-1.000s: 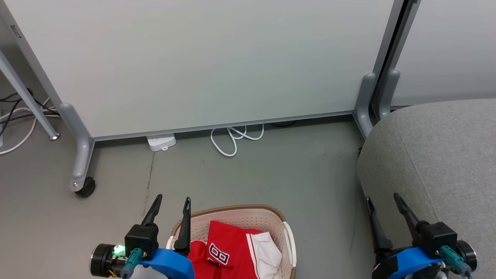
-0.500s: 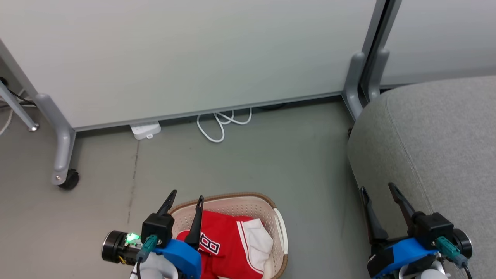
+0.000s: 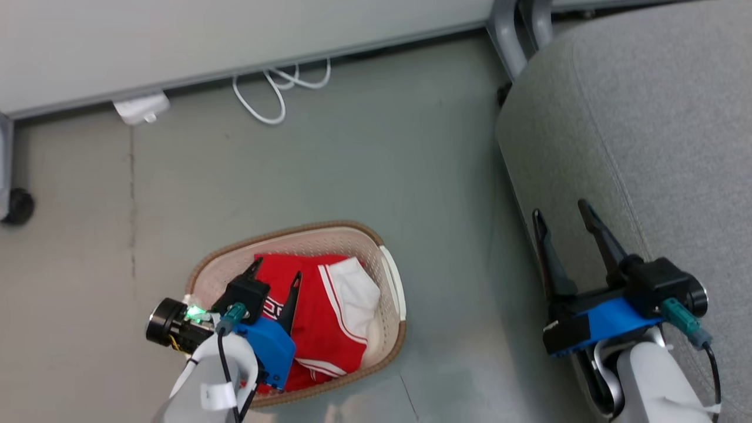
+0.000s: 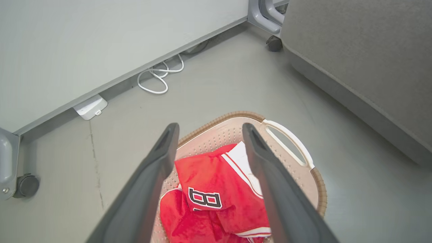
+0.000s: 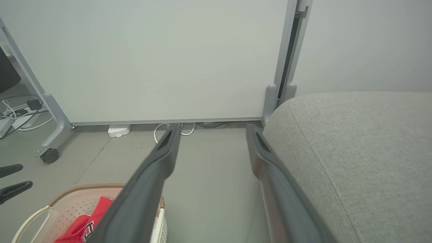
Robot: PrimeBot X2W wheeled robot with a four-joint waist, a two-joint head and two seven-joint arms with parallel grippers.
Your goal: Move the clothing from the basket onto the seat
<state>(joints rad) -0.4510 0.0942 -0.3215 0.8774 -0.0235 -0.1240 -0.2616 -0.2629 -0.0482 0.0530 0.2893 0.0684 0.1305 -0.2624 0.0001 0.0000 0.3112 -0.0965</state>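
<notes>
On the grey floor point(image 3: 423, 153), between a pale partition panel point(image 3: 176, 35) and the seat point(image 3: 646, 117), the basket point(image 3: 305, 239) stands upright, well apart from the panel and nearer the seat. All of the clothing point(image 3: 320, 329) lies heaped inside it. A red jersey point(image 4: 216, 182) with black-and-white lettering faces up, and a white-hemmed fold point(image 3: 352, 288) rests against the side of the basket nearest the seat (white stripe trim runs alongside it). One of the basket's white handles point(image 3: 392, 282) faces the seat across a strip of bare floor.

The left gripper point(image 3: 278, 268) hangs over the basket, its two dark fingers spread apart and empty. In the left wrist view they frame the jersey from above. Whether the tips touch the cloth I cannot tell.

The right gripper point(image 3: 559, 208) is held at the seat's near edge, its fingers likewise apart and empty. In the head view, both fingers lie over the seat's upright side. It is well apart from the basket.

Along the foot of the panel lie a looped white cable point(image 3: 270, 100) and a small white power block point(image 3: 141, 107). A black caster point(image 3: 17, 205) shows at the head view's left edge.
</notes>
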